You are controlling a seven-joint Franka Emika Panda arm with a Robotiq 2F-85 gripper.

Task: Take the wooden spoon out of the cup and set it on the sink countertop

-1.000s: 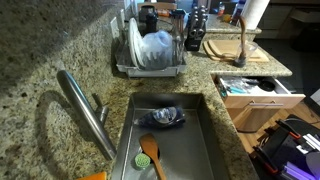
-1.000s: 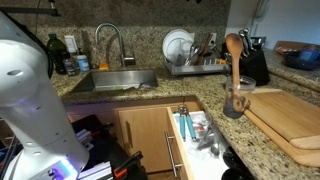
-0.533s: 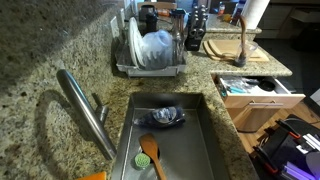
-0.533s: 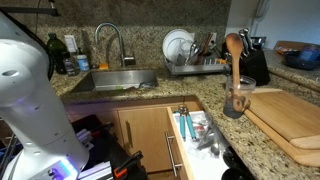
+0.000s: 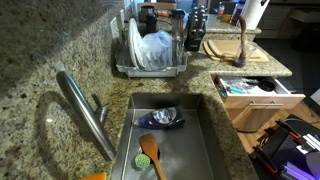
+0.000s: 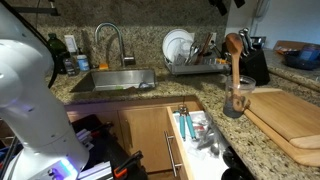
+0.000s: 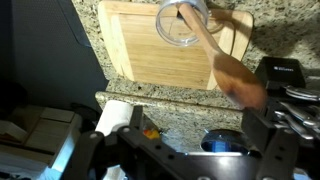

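Note:
The wooden spoon (image 6: 235,65) stands upright, bowl up, in a clear glass cup (image 6: 237,101) beside a wooden cutting board (image 6: 290,118). Both exterior views show it (image 5: 241,38). In the wrist view the cup (image 7: 182,22) is seen from above, and the spoon (image 7: 222,60) leans out toward the camera, its head blurred. My gripper (image 7: 198,145) is open and empty, above the spoon and apart from it. Only its dark tip (image 6: 228,5) shows at the top edge of an exterior view. The speckled granite sink countertop (image 5: 50,75) surrounds the steel sink (image 5: 208,130).
A shorter orange-brown utensil (image 5: 152,150) and a dark object (image 5: 165,117) lie in the sink. A dish rack (image 5: 150,52) with plates stands behind it. A drawer (image 6: 195,135) hangs open below the counter. A knife block (image 6: 255,62) and a tall faucet (image 6: 108,40) are nearby.
The gripper's dark tip has come down into the top edge of an exterior view, above the spoon. Spoon and cup have not moved.

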